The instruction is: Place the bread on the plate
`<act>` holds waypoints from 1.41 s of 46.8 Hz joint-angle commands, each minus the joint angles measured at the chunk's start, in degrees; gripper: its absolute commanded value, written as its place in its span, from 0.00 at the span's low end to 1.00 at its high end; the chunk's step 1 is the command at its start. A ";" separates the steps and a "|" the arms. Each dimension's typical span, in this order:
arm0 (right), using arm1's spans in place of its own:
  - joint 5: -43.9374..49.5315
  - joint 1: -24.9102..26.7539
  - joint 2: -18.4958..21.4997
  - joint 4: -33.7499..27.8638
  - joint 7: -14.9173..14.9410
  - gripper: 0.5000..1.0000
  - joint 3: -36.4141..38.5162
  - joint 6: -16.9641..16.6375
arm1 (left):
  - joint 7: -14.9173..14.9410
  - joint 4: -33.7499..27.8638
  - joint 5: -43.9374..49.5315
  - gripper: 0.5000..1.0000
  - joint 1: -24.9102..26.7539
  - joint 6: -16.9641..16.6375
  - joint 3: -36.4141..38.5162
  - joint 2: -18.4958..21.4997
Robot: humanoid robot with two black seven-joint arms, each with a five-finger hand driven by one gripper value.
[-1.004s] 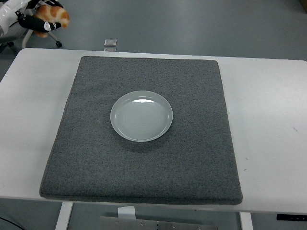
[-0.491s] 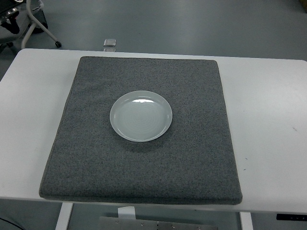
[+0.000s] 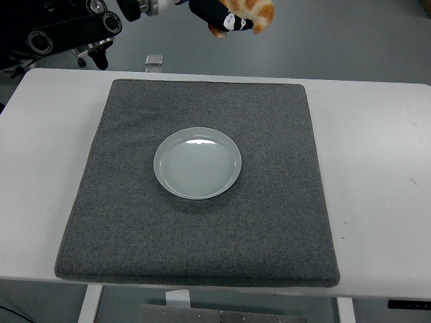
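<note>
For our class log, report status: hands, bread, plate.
Left robot hand shut on bread, high beyond the table's far edge. Right arm unseen. Plate bare on grey mat. Path clear.

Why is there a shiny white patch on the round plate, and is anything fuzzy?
In the head view, the pale grey-green round plate is glossy, so it mirrors a light from above as a white patch near its far rim; the dark grey felt mat is dull and shows no glare. The black left hand holding the orange-and-white bread at the top edge looks slightly blurred.
</note>
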State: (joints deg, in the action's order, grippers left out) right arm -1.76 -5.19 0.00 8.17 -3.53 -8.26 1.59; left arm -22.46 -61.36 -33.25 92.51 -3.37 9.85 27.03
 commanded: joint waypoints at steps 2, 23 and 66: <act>0.01 0.00 0.00 0.00 0.02 0.86 0.00 0.00 | -0.04 -4.90 -0.06 0.00 -0.58 -2.59 3.32 0.66; -0.08 0.00 0.00 0.00 -0.07 0.86 0.00 0.00 | -0.13 -9.65 -7.78 0.00 -14.10 -13.50 8.43 0.13; -0.08 0.00 0.00 0.00 -0.07 0.86 0.00 0.00 | -0.92 -7.72 -14.03 0.00 -26.59 -21.24 8.34 2.50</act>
State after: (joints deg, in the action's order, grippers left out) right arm -1.85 -5.18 0.00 8.18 -3.56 -8.19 1.58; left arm -23.37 -69.75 -47.22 66.47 -24.55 18.28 29.56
